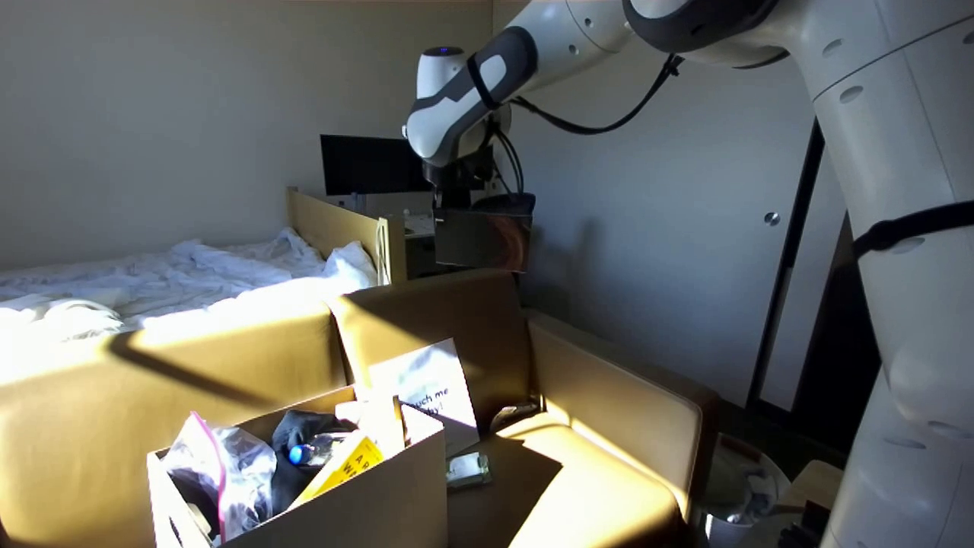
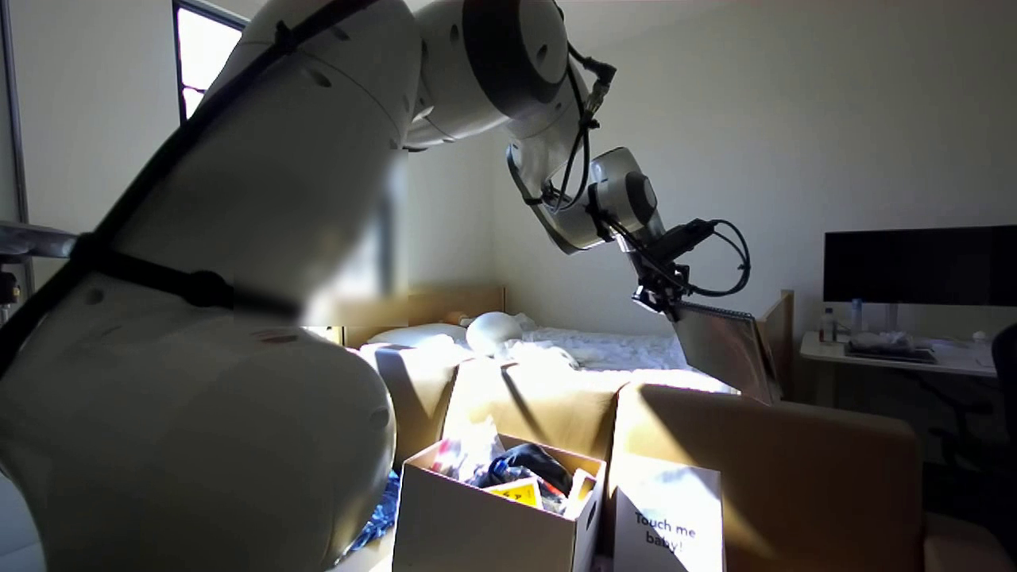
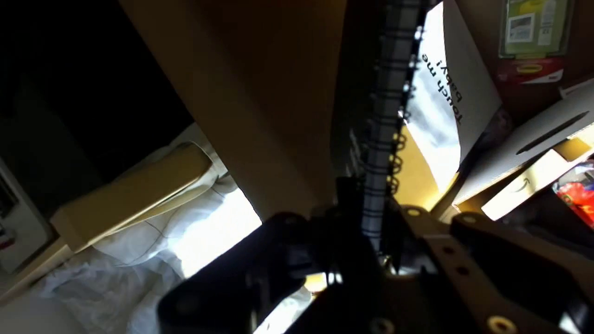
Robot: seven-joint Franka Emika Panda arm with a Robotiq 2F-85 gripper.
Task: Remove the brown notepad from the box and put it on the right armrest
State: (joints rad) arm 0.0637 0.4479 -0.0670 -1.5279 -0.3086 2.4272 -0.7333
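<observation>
The removal half looks done: the brown notepad is out of the box, hanging above and behind it, over the top of the couch backrest; whether it touches that backrest I cannot tell. The gripper is pinched narrow on the notepad's spiral edge, holding it. What is left, I judge, is to bring the notepad down to the right armrest, across the seat from the box, lay it flat and let go. Close beside the box, on the armrest's side, stands a white panel lettered "Touch me baby!", and a small package lies near the box on the seat. The seat and the armrest's inner face are sunlit in hard-edged patches. Behind the box, past the backrest, are a rumpled bed and a dark monitor
</observation>
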